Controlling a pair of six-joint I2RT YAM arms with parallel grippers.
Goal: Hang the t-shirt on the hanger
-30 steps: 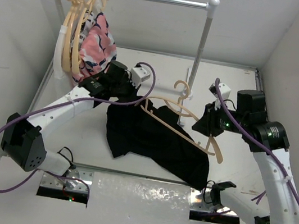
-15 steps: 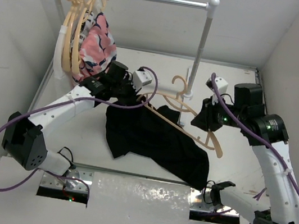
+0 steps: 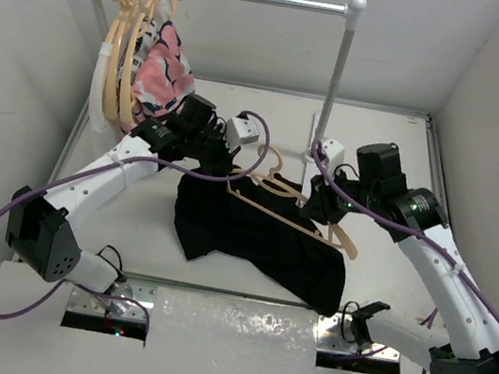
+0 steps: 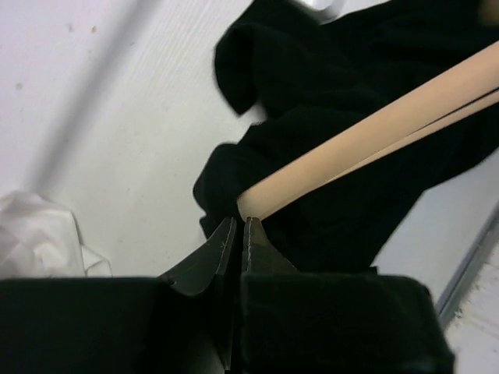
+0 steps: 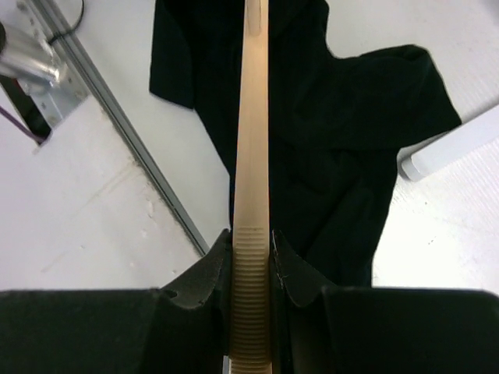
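Note:
The black t-shirt lies crumpled on the table's middle, its top edge lifted. My left gripper is shut on that edge; in the left wrist view the jaws are pinched together on black fabric. The cream hanger lies tilted across the shirt. My right gripper is shut on its right arm, and the ribbed bar sits between the fingers. The hanger's left arm ends over the shirt beside the left jaws. The shirt also shows in the right wrist view.
A garment rack stands at the back, its post just behind the right gripper. A bunch of cream hangers and a pink patterned garment hang at its left end. White walls close in both sides.
My right gripper has carried the hanger leftward, sliding its left arm further over the shirt. My left gripper has shifted slightly right, still holding the shirt's edge.

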